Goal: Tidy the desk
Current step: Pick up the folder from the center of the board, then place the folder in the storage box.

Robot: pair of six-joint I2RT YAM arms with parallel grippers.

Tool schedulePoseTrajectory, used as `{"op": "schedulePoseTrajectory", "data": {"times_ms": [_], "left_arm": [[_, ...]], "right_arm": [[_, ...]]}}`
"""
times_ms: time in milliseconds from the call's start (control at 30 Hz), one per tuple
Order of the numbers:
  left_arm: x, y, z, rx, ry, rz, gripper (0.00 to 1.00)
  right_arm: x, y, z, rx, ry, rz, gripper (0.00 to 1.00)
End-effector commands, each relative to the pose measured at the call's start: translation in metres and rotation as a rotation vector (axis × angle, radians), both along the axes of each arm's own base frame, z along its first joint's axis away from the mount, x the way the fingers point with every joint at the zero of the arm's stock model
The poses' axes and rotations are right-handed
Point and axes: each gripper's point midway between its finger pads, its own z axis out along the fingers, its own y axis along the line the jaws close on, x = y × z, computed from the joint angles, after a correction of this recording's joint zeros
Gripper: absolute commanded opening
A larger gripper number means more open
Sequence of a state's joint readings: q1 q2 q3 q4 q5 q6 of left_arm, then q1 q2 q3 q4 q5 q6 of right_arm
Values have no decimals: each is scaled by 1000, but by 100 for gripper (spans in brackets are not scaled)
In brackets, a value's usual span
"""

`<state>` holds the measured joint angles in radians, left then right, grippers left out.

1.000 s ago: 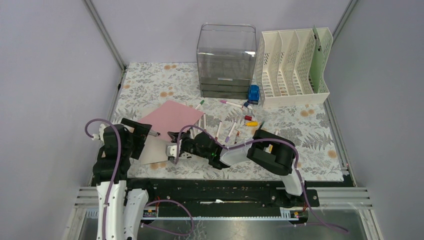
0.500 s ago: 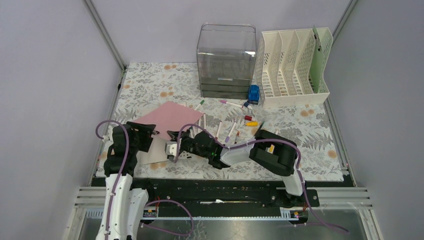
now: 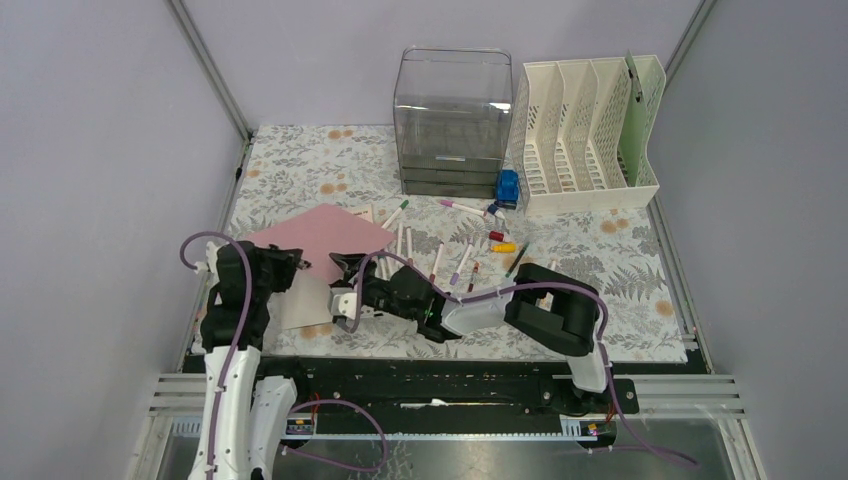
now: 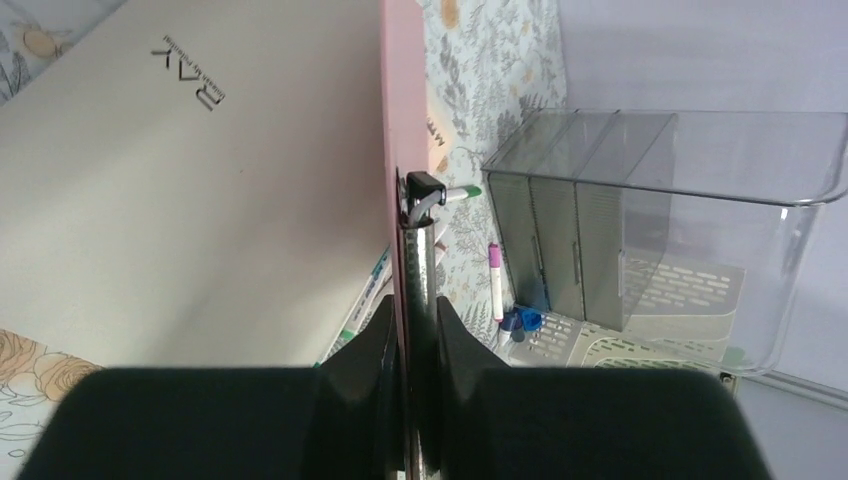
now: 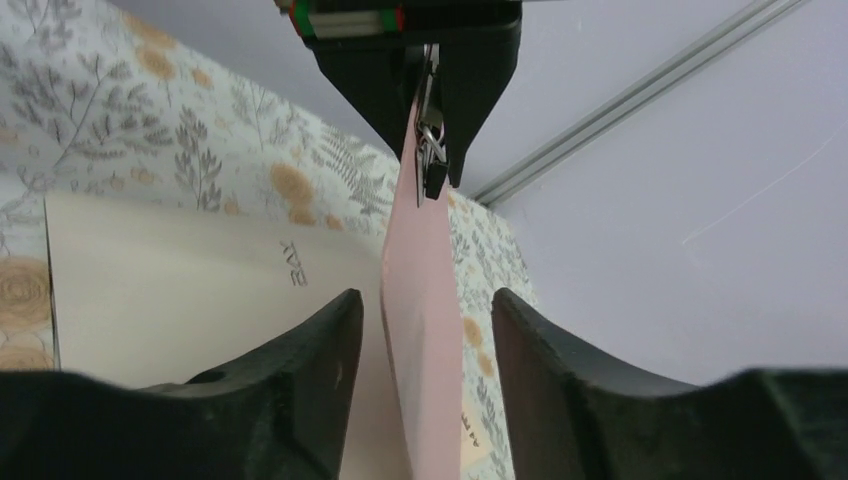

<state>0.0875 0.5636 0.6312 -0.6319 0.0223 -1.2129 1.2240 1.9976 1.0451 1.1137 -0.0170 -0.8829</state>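
The desk point(image 3: 610, 290) has a leaf-and-flower cloth. A pink clipboard point(image 3: 318, 233) is lifted at the front left, above a beige booklet point(image 3: 302, 306). My left gripper point(image 3: 293, 262) is shut on the clipboard's edge by its metal clip point(image 4: 421, 194); the left wrist view shows the board point(image 4: 398, 120) edge-on between the jaws point(image 4: 410, 312). My right gripper point(image 3: 346, 276) stands open. In the right wrist view the pink board point(image 5: 425, 330) passes between its fingers point(image 5: 425, 300) without touching either one. The left gripper point(image 5: 424, 70) shows at the top of that view.
Several markers point(image 3: 460, 262) lie scattered mid-desk, right of the clipboard. A clear drawer box point(image 3: 452, 120) and a white file rack point(image 3: 585, 135) stand at the back, with a small blue object point(image 3: 508, 187) between them. A black rail point(image 3: 440, 375) runs along the near edge.
My left gripper closed onto the pink clipboard's edge. My right gripper, shut on the board before, opened. The board swung a little to the left and back.
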Motion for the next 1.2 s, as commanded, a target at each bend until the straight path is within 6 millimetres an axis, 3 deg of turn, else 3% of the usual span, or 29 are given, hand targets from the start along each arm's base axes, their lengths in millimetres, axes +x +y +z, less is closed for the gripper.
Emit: {"op": "schedulePoseTrajectory", "data": {"times_ms": [0,100,200,433,600,633,733,933,1167], "left_arm": [[8,18,61,133,-144,35,0],[8,26,86,223,-185,35,0],[8,34,101,319,-199,30,0],[16,34,139,477,-279,-48,0],[19,23,170,628,-389,-172,0],[18,17,176,656,-423,-218,0],[17,3,190,755,-497,-336,0],[14,-40,207,827,-638,-632,0],[7,-85,214,760,-811,-927,0]], "right_arm": [[-17,-5,83,208,-73,26,66],[-19,-9,95,213,-66,25,83],[-23,-12,93,169,0,29,96],[-39,-35,56,-82,256,27,100],[-33,-78,53,-289,623,58,100],[-42,-88,61,-330,687,134,100],[-42,-128,68,-407,797,212,100],[-46,-198,95,-451,869,304,100],[-57,-235,168,-344,975,415,100]]}}
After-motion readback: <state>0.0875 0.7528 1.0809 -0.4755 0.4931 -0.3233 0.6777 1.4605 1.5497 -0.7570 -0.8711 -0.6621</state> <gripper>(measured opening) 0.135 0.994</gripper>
